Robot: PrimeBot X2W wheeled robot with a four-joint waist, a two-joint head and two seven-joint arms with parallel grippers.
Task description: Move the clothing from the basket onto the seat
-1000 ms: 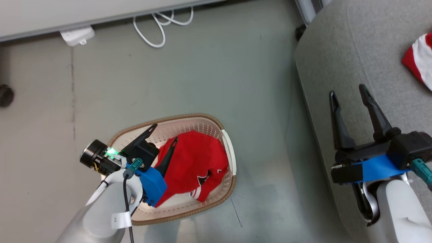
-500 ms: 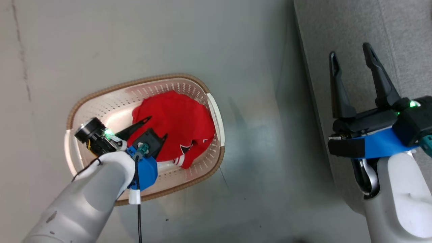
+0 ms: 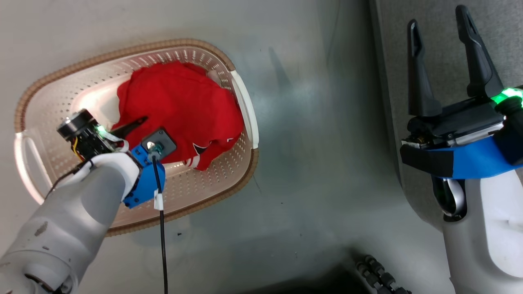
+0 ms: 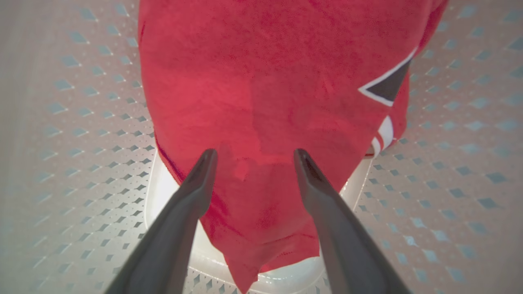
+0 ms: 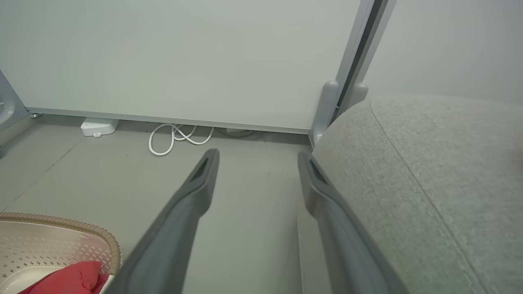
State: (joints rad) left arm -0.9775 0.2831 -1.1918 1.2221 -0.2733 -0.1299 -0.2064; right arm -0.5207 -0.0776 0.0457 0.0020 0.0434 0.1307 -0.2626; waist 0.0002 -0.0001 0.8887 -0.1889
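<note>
Spread wide at the left gripper, nothing between the jaws. Poised inside the basket, tips over the red clothing; contact with the cloth impossible to judge. In the head view, one finger hidden behind the wrist mount. Likewise spread and empty at the right gripper, raised beside the edge of the grey seat, well apart from the basket. Clothing heaped toward the basket's seat-side end, underside hidden, upper part cut off in the left wrist view. Black wedge edged in white, plus white stripes near the hem; no letters readable. Compared with a second ago: head camera tilted down, left gripper sunk deeper into the basket and nearer the cloth, right jaws unchanged.
</note>
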